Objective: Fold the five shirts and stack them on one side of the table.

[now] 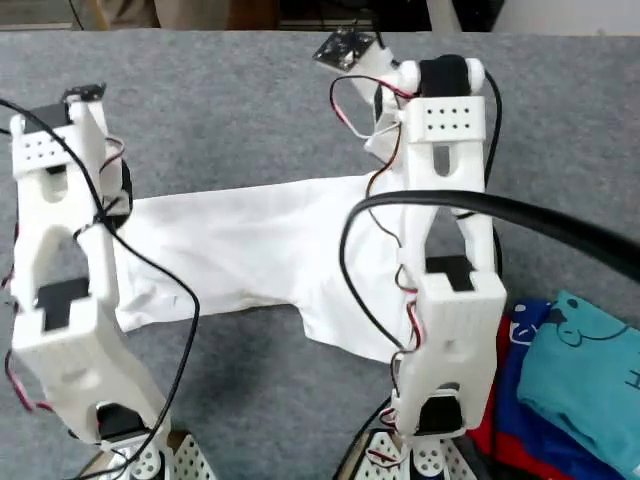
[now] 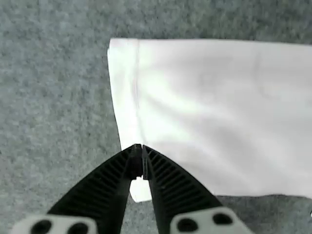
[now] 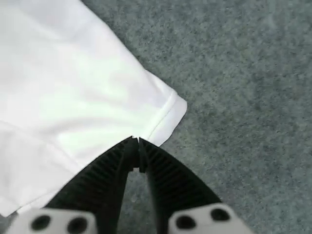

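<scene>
Left hand is clamped shut on the hem of the white shirt; right hand pinches a corner, barely past the edge; the shirt lies spread across the desk, with the folded stack near it; so thin a pinch could slip on lifting and skew the fold.

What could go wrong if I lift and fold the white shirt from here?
1. The left end effector and the right end effector each pinch the white shirt right at its edge. Such a thin bite may slip once the cloth is lifted.
2. The stack of folded shirts lies close beside the right arm. A wide swing might knock it.
</scene>
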Available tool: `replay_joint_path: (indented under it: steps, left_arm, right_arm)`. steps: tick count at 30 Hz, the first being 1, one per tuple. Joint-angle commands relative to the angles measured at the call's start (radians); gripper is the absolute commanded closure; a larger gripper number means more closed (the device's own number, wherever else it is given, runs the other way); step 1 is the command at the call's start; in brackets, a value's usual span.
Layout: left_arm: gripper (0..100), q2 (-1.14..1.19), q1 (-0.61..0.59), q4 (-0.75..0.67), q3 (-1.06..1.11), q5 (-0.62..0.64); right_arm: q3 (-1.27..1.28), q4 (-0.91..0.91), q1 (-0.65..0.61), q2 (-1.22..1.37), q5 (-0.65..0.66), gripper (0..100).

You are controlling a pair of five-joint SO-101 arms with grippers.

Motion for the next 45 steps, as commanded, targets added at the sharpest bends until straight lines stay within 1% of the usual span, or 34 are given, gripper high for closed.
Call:
replay_joint_path:
  steps: [1, 3, 5, 6, 7, 9, 10, 13, 15, 19, 22, 24, 27, 32, 35, 38, 42, 45]
  left_arm:
    - [98, -0.280, 0.035, -0.129, 0.342, -0.040]
    - [98, -0.415, 0.068, -0.252, 0.566, -0.040]
    - [98, -0.521, 0.104, -0.407, 0.766, -0.025]
    - [98, -0.558, 0.114, -0.483, 0.845, 0.017]
    - [98, -0.585, 0.115, -0.543, 0.901, 0.086]
    - [98, -0.608, 0.109, -0.623, 0.959, 0.195]
    - [98, -0.601, 0.109, -0.663, 0.976, 0.216]
    - [98, -0.533, 0.115, -0.738, 0.988, 0.252]
    - [98, -0.464, 0.124, -0.755, 0.980, 0.249]
    - [98, -0.340, 0.124, -0.663, 0.945, 0.193]
    - [98, -0.300, 0.130, -0.551, 0.934, 0.097]
    - [98, -0.300, 0.106, -0.529, 0.945, 0.052]
    - [98, -0.302, 0.025, -0.489, 0.927, -0.009]
    - [98, -0.314, -0.054, -0.354, 0.858, -0.135]
    - [98, -0.387, -0.072, -0.281, 0.824, -0.198]
    - [98, -0.516, -0.063, -0.213, 0.813, -0.235]
    - [98, -0.739, -0.040, -0.187, 0.813, -0.235]
    - [98, -0.869, -0.035, -0.190, 0.819, -0.180]
  right_arm:
    - [0.165, -0.006, -0.018, -0.154, -0.043, 99.4]
    - [0.282, -0.068, -0.015, -0.186, -0.057, 99.4]
    - [0.410, -0.166, -0.010, -0.189, -0.072, 99.4]
    - [0.476, -0.215, -0.004, -0.188, -0.081, 99.4]
    - [0.541, -0.275, 0.002, -0.188, -0.091, 99.4]
    - [0.662, -0.411, 0.016, -0.188, -0.123, 99.4]
    - [0.711, -0.473, 0.027, -0.188, -0.147, 99.4]
    - [0.816, -0.621, 0.041, -0.183, -0.187, 99.4]
    - [0.846, -0.661, 0.044, -0.162, -0.189, 99.4]
    - [0.842, -0.664, 0.062, -0.082, -0.186, 99.4]
    - [0.780, -0.626, 0.093, -0.019, -0.175, 99.4]
    - [0.702, -0.572, 0.104, 0.021, -0.173, 99.4]
    - [0.578, -0.502, 0.124, 0.111, -0.135, 99.4]
    - [0.300, -0.322, 0.125, 0.285, -0.121, 99.4]
    - [0.140, -0.233, 0.124, 0.372, -0.121, 99.4]
    - [-0.007, -0.133, 0.108, 0.390, -0.120, 99.4]
    - [-0.228, 0.012, 0.081, 0.372, -0.118, 99.4]
    - [-0.283, 0.025, 0.076, 0.318, -0.106, 99.3]
